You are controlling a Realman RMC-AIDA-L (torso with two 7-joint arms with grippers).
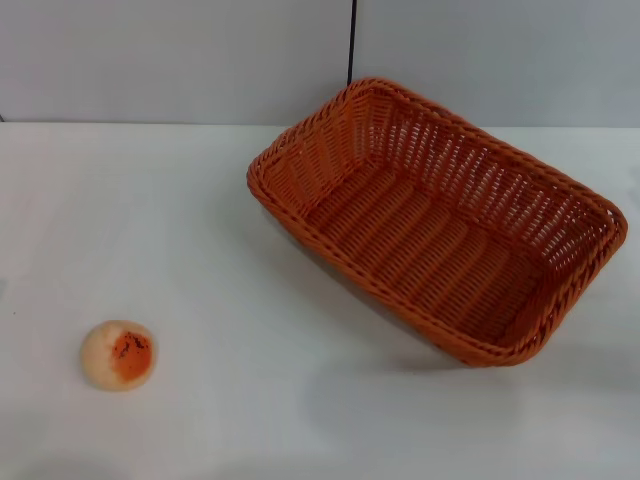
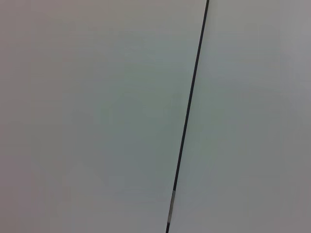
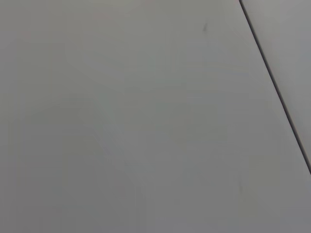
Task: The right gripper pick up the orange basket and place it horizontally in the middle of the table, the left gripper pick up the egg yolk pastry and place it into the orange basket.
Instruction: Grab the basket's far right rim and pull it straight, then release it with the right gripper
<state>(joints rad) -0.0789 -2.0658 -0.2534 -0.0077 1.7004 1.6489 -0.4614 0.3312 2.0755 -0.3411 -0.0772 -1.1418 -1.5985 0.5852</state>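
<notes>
The orange basket (image 1: 440, 215) lies on the white table (image 1: 220, 250), right of centre and towards the back, turned at a slant with one corner near the far wall and another near the right edge. It holds nothing. The egg yolk pastry (image 1: 118, 354) sits alone at the front left, a small cream dome with an orange, dark-flecked patch facing up. Neither gripper shows in any view. Both wrist views show only a pale flat surface crossed by a thin dark seam (image 2: 187, 116) (image 3: 274, 82).
A pale wall with a vertical dark seam (image 1: 351, 45) runs along the back of the table. Bare tabletop lies between the pastry and the basket and along the front edge.
</notes>
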